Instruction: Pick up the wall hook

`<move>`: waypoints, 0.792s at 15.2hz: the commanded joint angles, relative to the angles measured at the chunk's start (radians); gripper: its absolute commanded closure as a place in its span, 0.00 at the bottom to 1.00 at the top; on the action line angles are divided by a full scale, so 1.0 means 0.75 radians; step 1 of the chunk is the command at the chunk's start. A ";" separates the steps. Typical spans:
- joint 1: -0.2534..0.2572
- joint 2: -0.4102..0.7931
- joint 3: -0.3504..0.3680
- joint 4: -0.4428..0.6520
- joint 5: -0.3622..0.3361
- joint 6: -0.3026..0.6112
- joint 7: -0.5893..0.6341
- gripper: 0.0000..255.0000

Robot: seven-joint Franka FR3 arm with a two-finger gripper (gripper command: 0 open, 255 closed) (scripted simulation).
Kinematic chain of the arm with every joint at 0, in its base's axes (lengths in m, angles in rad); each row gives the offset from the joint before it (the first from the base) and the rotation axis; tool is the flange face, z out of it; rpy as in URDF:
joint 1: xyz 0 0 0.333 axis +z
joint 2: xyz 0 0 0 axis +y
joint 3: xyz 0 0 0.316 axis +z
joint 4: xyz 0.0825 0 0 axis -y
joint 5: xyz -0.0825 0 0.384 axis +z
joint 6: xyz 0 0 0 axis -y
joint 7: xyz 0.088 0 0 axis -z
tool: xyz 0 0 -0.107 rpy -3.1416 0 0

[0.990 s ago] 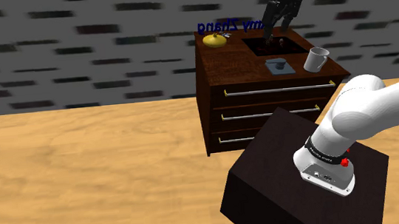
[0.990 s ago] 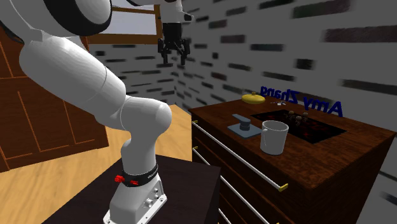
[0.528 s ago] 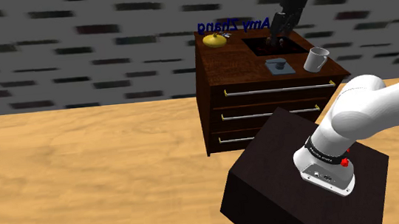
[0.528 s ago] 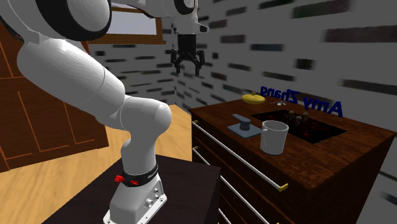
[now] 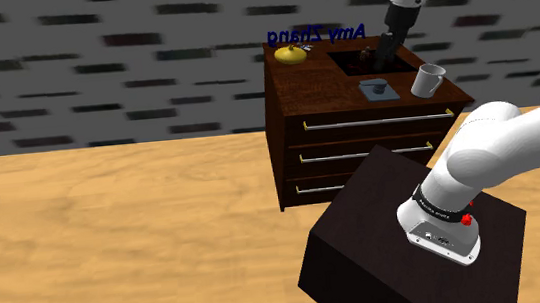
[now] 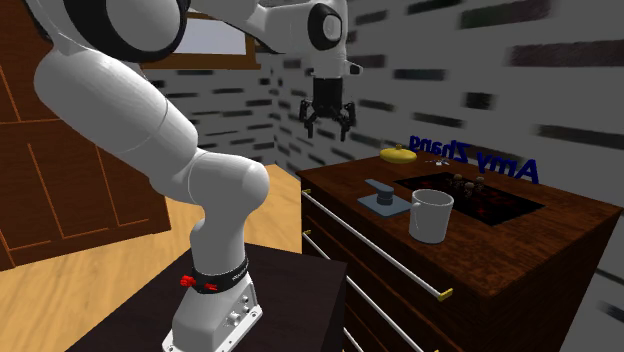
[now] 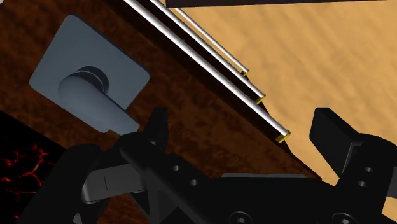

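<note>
**Open pincer above the hook**

The pincer point(image 6: 326, 120) hangs in the air with its fingers spread wide, holding nothing. The hook point(image 5: 374, 88), a grey square plate with a round knob, lies flat on the dark wooden tabletop point(image 5: 312, 82). It sits just beside the white mug point(image 5: 428, 78), on the shoulder view's left of it. The pincer is higher than the mug and on that same side, apparently about over the hook and clear of it.
</note>
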 commanded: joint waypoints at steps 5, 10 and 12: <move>-0.003 0.164 -0.210 -0.003 -0.097 0.180 -0.243 0.00; 0.036 0.369 -0.399 0.061 -0.115 0.335 -0.459 0.00; 0.064 0.467 -0.479 0.098 -0.096 0.398 -0.555 0.00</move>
